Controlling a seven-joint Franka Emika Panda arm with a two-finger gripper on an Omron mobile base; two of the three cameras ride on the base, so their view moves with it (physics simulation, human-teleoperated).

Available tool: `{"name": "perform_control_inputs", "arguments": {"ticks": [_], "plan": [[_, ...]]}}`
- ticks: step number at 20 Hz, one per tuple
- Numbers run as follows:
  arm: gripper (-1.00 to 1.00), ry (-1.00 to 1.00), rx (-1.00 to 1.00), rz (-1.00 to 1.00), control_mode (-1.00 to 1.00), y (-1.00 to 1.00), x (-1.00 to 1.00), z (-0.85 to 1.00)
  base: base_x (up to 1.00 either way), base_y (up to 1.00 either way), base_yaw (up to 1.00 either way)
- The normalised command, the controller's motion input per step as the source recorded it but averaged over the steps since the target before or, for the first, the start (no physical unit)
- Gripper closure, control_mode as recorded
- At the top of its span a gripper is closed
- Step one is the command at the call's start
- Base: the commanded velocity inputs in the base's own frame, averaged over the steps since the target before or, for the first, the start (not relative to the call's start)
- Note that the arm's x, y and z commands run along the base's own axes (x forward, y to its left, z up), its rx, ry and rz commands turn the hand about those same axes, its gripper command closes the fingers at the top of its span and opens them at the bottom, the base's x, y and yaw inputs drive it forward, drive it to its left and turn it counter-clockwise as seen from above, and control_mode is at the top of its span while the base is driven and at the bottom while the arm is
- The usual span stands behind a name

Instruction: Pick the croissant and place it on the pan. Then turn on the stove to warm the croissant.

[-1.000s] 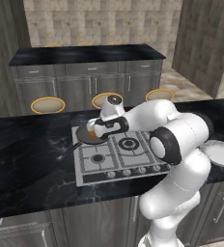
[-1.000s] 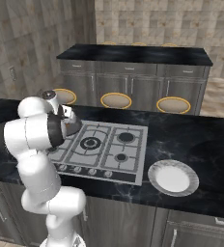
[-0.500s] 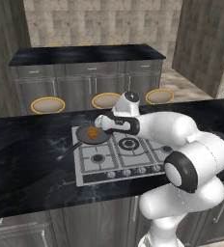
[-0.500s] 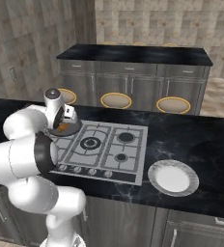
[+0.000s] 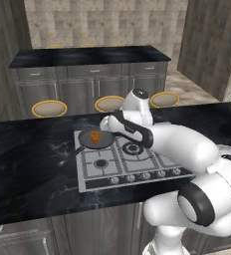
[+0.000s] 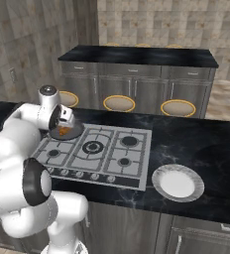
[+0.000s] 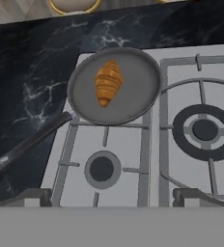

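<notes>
The croissant (image 7: pixel 107 82) lies in the pan (image 7: pixel 133 103), near its middle. The pan sits at the 10 o'clock corner of the stove (image 7: pixel 181 164), its handle pointing to 8 o'clock over the dark tabletop (image 7: pixel 27 87). The claw (image 7: pixel 111 195) hangs above, spread wide and empty.

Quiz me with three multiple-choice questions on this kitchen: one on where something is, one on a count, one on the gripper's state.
1. Where does the croissant lie?
A. On the white plate
B. In the pan
C. On the bare counter

2. How many burners has the stove?
A. Three
B. Four
C. Five

3. How does the gripper stand?
A. Open, holding nothing
B. Shut on the croissant
C. Shut on the pan's handle

Answers:
1 B, the pastry sits inside the dark round pan.
2 C, four black burners show in the right base view and the pan covers the fifth.
3 A, the croissant lies free in the pan.
</notes>
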Motion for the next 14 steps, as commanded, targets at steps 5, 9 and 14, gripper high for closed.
{"name": "perform_control_inputs", "arguments": {"ticks": [5, 9, 14], "plan": [[-1.0, 0.12, 0.0, -0.06, -1.0, -0.09, -0.55, 0.23, 0.0, 0.0, 0.0], [-1.0, 0.07, 0.0, -0.04, -1.0, -0.21, -0.63, 0.02, 0.0, 0.0, 0.0], [-1.0, 0.03, 0.0, -0.02, -1.0, -0.17, -0.54, 0.0, 0.0, 0.0, 0.0]]}}
